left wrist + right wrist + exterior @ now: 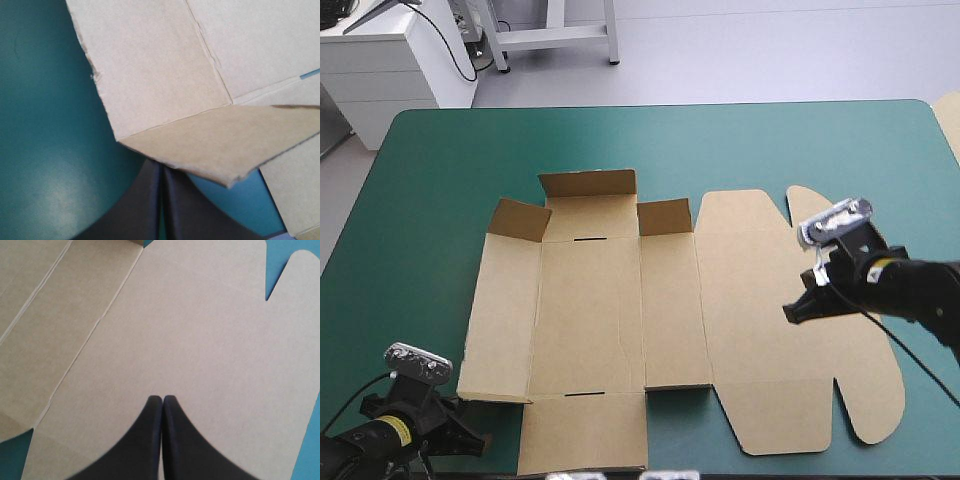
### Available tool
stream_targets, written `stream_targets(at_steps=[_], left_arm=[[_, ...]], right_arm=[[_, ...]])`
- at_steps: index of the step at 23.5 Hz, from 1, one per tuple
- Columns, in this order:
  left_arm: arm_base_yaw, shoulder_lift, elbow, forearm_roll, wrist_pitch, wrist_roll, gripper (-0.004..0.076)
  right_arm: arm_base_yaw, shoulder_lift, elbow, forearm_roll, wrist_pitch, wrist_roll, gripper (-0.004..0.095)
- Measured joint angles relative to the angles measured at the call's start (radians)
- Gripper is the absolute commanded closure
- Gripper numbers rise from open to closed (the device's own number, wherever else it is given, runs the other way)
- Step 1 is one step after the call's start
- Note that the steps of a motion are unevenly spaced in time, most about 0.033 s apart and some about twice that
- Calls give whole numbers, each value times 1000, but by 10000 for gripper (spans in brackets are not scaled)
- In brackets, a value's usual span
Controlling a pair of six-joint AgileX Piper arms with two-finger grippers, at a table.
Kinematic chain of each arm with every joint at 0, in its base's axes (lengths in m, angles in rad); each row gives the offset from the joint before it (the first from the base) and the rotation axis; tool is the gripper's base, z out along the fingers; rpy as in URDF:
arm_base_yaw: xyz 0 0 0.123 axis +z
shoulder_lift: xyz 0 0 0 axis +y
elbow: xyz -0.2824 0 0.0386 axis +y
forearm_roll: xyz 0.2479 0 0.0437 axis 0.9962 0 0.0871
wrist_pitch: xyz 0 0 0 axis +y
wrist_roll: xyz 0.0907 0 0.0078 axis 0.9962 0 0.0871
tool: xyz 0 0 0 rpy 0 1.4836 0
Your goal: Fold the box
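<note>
Presently we see flat brown cardboard box (620, 300); left gripper (161, 166) closed, empty, at corner flap (220, 142); right gripper (163, 399) closed, empty, over lid (200, 340).

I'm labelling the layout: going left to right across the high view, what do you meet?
left gripper → slotted base panel of the box → right gripper, shut above the lid

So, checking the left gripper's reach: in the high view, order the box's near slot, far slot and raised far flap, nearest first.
1. near slot, toward the table's near edge.
2. far slot, across the centre panel.
3. raised far flap, just beyond that slot.
</note>
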Motion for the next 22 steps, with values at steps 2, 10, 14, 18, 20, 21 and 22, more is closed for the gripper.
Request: stream_targets(at_steps=[2,10,14,18,20,21,22], left_arm=[[0,0,0,0,0,0,731],[0,0,-44,-1,65,-1,731],[0,0,-193,0,164,-1,731],[0,0,-384,-33,168,-1,731],[0,8,-446,-33,169,-1,731],[0,24,-465,-33,170,0,731],[0,42,-471,-33,170,4,731]], right_arm=[[0,-82,66,5,-2,-1,923],[0,-347,233,27,11,43,923],[0,-424,287,27,13,49,923],[0,-433,304,27,14,53,923],[0,-433,305,27,14,56,923],[0,-434,305,27,14,56,924],[0,-434,305,27,14,56,923]])
